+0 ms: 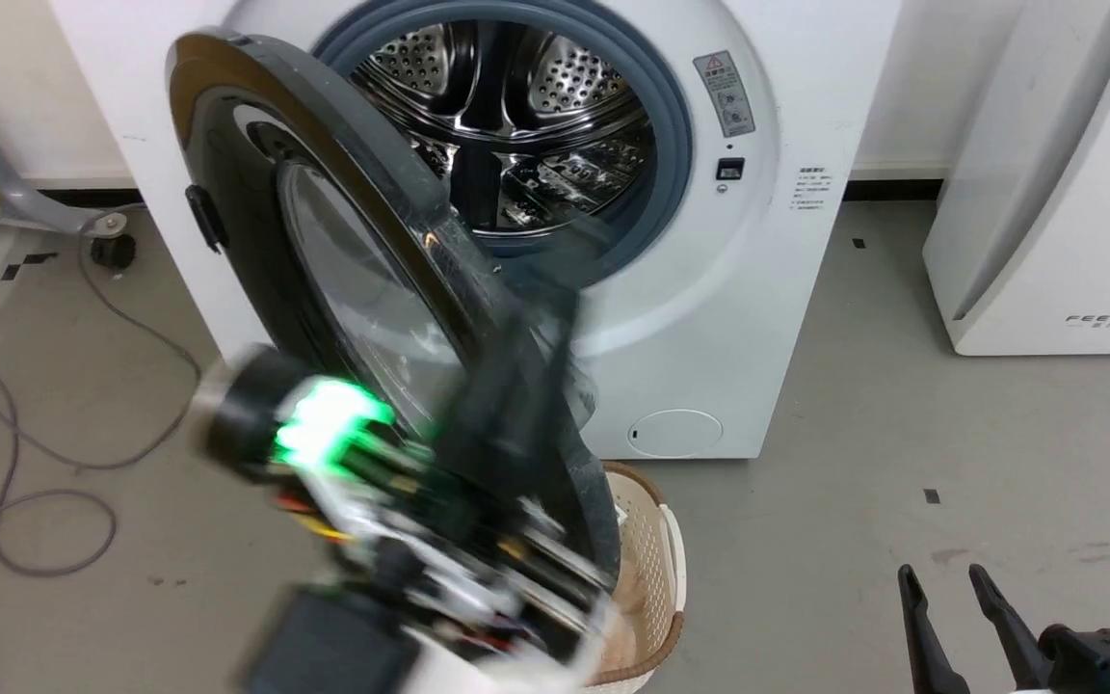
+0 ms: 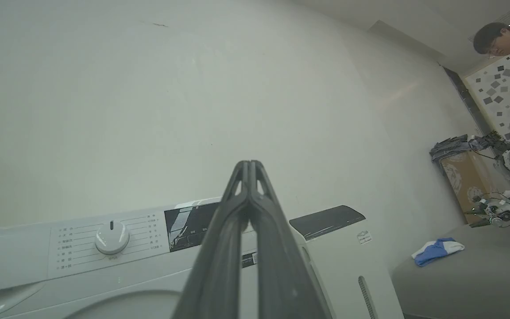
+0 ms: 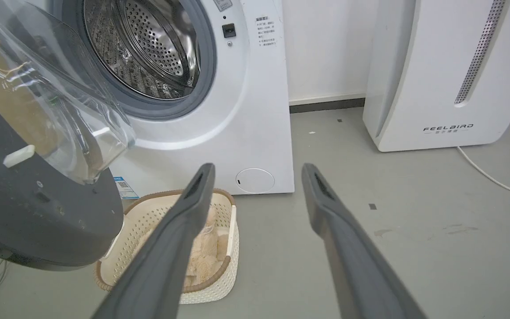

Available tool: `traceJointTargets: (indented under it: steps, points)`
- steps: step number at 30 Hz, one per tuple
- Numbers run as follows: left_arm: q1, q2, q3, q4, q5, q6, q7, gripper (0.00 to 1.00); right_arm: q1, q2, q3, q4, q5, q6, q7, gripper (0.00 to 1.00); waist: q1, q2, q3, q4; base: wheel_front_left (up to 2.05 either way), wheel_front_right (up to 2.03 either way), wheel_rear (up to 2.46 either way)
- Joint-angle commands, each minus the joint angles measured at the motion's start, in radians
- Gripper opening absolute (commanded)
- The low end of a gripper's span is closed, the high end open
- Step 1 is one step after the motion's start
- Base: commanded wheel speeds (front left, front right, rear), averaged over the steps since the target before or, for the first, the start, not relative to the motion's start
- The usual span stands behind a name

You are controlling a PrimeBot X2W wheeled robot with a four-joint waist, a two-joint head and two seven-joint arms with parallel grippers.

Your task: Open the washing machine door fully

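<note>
Left gripper (image 2: pixel 248 164), blurred and closest in the head view, has its fingers pressed together with nothing between them. Behind it stands the washing machine (image 1: pixel 709 337). The washing machine door (image 1: pixel 227 193) hangs about half open, just left of these fingers; I cannot tell whether they touch it. It looks heavy, stiff and slippery, so push on the matte rim, not the glass bowl (image 1: pixel 353 280). Right gripper (image 3: pixel 257 170) is spread wide and empty.

Blurred left arm (image 1: pixel 372 501) hides part of the washing machine door (image 1: pixel 353 260).
</note>
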Motion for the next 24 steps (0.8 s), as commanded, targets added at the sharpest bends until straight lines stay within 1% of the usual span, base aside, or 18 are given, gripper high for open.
traceJointTargets:
  steps: [1, 6, 10, 13, 15, 17, 22, 24]
  points:
    - [0.019, -0.005, -0.025, 0.011, -0.007, -0.010, 0.004, 0.00, -0.012, 0.005, 0.002, 0.005, 0.006, 0.001, -0.002, 1.00, 0.0000, -0.0001, -0.001, -0.003, 0.00, 0.00, 0.00]
    - [0.083, -0.013, -0.147, 0.075, -0.039, -0.043, 0.092, 0.00, -0.009, 0.005, 0.000, 0.019, 0.015, 0.001, -0.005, 1.00, 0.0000, -0.0001, -0.001, -0.006, 0.00, 0.00, 0.00]
    - [0.131, -0.016, -0.212, 0.148, -0.069, -0.056, 0.177, 0.00, -0.009, 0.005, 0.002, 0.030, 0.026, 0.001, -0.006, 1.00, 0.0000, -0.0001, 0.000, -0.006, 0.00, 0.00, 0.00]
    - [0.159, -0.019, -0.244, 0.226, -0.092, -0.055, 0.237, 0.00, -0.011, 0.005, 0.004, 0.039, 0.033, 0.001, -0.008, 1.00, 0.0000, -0.0001, -0.001, -0.006, 0.00, 0.00, 0.00]
    - [0.169, -0.022, -0.253, 0.289, -0.100, -0.045, 0.267, 0.00, -0.012, 0.005, 0.006, 0.045, 0.038, 0.001, -0.009, 1.00, 0.0000, -0.0001, -0.002, -0.006, 0.00, 0.00, 0.00]
    - [0.169, -0.024, -0.251, 0.354, -0.099, -0.025, 0.285, 0.00, -0.014, 0.005, 0.010, 0.051, 0.044, 0.001, -0.009, 1.00, 0.0000, -0.0001, -0.003, -0.007, 0.00, 0.00, 0.00]
    - [0.141, -0.033, -0.230, 0.493, -0.110, 0.035, 0.269, 0.00, -0.017, 0.005, 0.014, 0.064, 0.051, 0.001, -0.012, 1.00, 0.0000, -0.0001, -0.007, -0.012, 0.00, 0.00, 0.00]
    - [0.122, -0.036, -0.227, 0.541, -0.120, 0.052, 0.256, 0.00, -0.015, 0.005, 0.015, 0.069, 0.055, 0.001, -0.012, 1.00, 0.0000, -0.0001, -0.007, -0.012, 0.00, 0.00, 0.00]
